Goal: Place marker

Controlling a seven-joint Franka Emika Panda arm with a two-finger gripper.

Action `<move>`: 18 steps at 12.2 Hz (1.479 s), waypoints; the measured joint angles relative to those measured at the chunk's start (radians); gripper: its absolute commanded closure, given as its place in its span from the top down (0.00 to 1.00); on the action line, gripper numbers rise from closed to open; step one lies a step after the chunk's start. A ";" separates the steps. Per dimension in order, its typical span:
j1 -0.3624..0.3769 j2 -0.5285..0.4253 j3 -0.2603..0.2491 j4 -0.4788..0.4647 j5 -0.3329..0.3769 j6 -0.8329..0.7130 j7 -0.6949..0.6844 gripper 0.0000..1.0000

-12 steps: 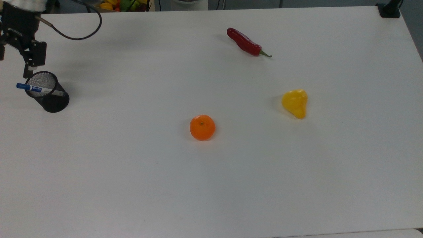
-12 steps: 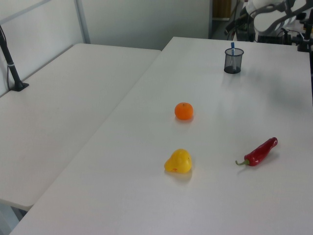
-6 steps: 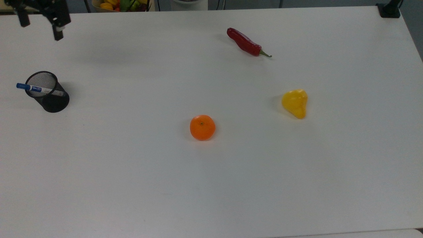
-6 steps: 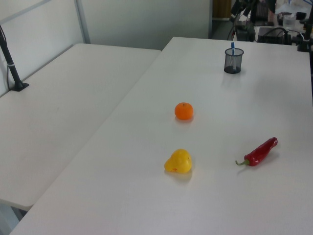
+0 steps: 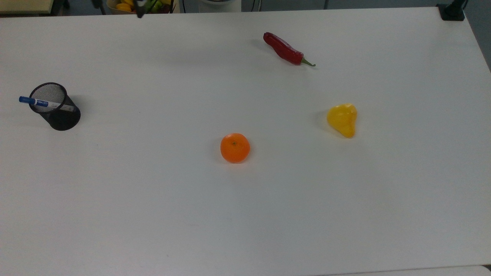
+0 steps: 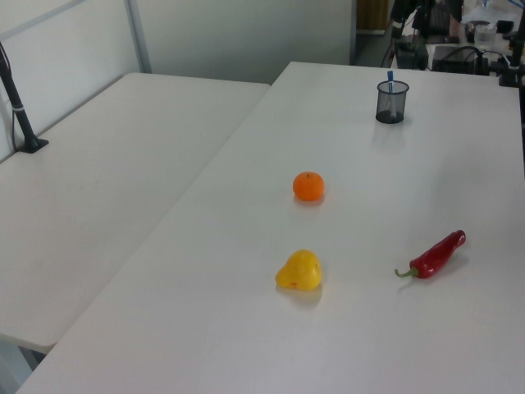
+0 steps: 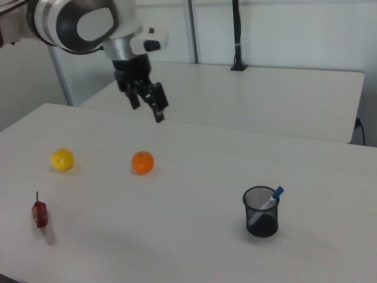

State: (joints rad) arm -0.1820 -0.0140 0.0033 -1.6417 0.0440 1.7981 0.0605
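Marker [image 5: 42, 102] sits slanted inside the black mesh cup [image 5: 57, 111], blue cap poking over the rim; cup stands upright on the white surface [image 5: 245, 214] at the top view's far left. My tool [image 7: 147, 105] hangs in the air with its fingers spread and nothing between them, well apart from the cup, above the surface behind the orange [image 7: 142, 162] in the right view. Yellow fruit [image 5: 342, 119] and red chilli [image 5: 285, 50] lie toward the top view's right.

In the right view the white arm [image 7: 76, 23] reaches in from the upper left, its black gripper [image 7: 147, 105] hanging in the air, fingers parted and empty.
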 measured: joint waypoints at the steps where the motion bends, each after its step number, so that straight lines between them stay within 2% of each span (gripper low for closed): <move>1: 0.014 0.000 0.038 0.007 0.002 -0.029 0.025 1.00; 2: 0.028 0.000 0.071 0.009 0.003 -0.043 0.040 1.00; 4: 0.075 0.003 0.103 0.008 0.004 -0.057 0.043 1.00; 8: 0.139 0.014 0.104 0.000 0.004 -0.058 0.042 1.00; 11: 0.173 0.028 0.067 0.000 0.004 -0.058 -0.017 1.00; 15: 0.179 0.032 0.009 -0.011 0.004 -0.011 -0.143 1.00; 18: 0.209 0.032 0.004 -0.025 0.004 -0.011 -0.169 1.00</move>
State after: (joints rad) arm 0.0266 0.0177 0.0075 -1.6663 0.0479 1.7867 -0.1089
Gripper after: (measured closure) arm 0.000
